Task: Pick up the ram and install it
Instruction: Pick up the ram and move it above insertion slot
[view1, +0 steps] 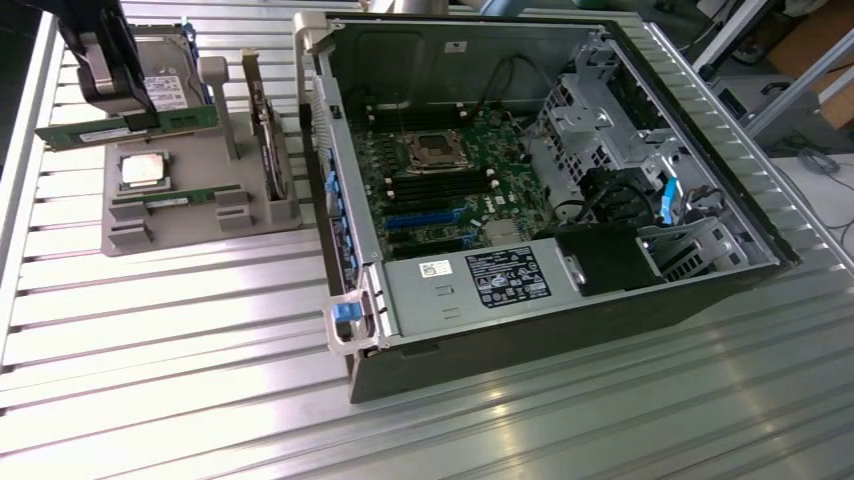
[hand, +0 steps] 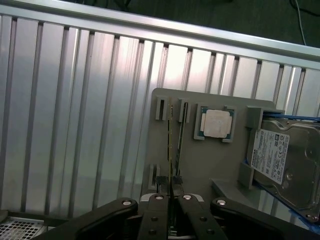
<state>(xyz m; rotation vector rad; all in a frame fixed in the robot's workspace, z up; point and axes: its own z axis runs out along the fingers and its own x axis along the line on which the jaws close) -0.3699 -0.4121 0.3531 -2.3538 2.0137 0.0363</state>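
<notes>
Ram (view1: 74, 133) clenched in end effector (view1: 138, 122) over grey tray (view1: 187, 225) (ram middle hidden, end effector top cut off).

Hard drive (hand: 295, 175) with a white label (hand: 270, 156), red lettering along one edge of it read as TOSHIBA, finer print and barcodes on it were illegible, power supply (view1: 441, 300) bore a black label (view1: 509, 276) and a white sticker (view1: 433, 268), both too small to read.
</notes>
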